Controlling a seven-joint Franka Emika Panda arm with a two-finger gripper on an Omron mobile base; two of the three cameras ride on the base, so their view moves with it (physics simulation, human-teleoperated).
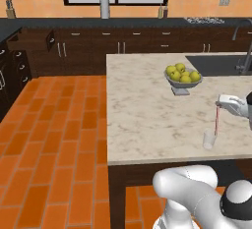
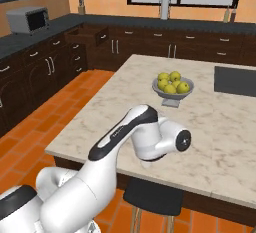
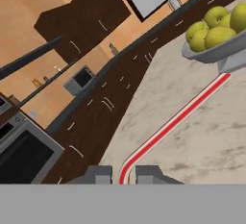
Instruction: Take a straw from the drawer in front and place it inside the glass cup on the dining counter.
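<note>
Its jaws open around the straw's upper end, the gripper (image 1: 219,103) has let it go with the lower tip dipping into the glass cup (image 1: 209,139) near the front edge of the dining counter (image 1: 142,115); judging by this, fetching is done and only backing the gripper away remains. Further back stands the fruit bowl (image 1: 182,78), and the open drawer (image 2: 89,36) sits beyond in the right base view, while the hand view shows the jaws open around the straw.
</note>
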